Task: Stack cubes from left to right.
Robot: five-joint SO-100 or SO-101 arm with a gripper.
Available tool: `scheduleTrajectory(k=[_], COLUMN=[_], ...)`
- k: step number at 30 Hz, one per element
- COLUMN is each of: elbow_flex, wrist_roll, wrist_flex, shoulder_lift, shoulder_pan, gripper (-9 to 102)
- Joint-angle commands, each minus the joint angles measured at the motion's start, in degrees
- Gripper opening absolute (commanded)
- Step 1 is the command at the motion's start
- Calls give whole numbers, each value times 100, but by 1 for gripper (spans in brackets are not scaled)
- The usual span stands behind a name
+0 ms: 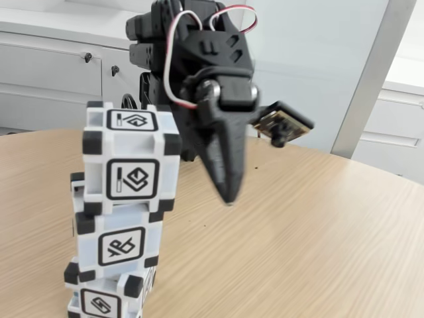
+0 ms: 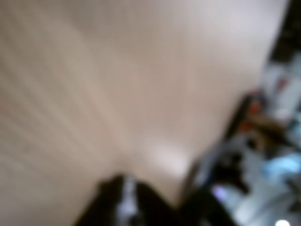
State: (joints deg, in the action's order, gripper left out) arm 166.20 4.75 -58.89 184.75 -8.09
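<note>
Cubes up front sit 3 high on the table, slightly crooked. Gripper hangs clenched and empty at their 3 o'clock, just beside, tips pointing down, looks done.

Fixed view low, close, facing arm; wrist view blurred, overlooks table.

Left of the black pincer, 3 stacked cubes are white with black corner blocks. The top cube bears a black-framed bar-and-layered-diamond glyph, the middle cube a looping line glyph, the bottom cube a diamond glyph. Below the pincer, the surface is light tan with wood grain. Red and white wires loop above the pincer.
</note>
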Motion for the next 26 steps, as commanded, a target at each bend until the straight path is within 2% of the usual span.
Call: scheduleTrajectory(k=[1,5,26], elbow_flex=[-132,-132,-141], wrist_roll=[-369,-457,-158], wrist_flex=[-571,-984,-993], shoulder_lift=[299,299,308], shoulder_pan=[-264,-369,-352], gripper=[0,0,0])
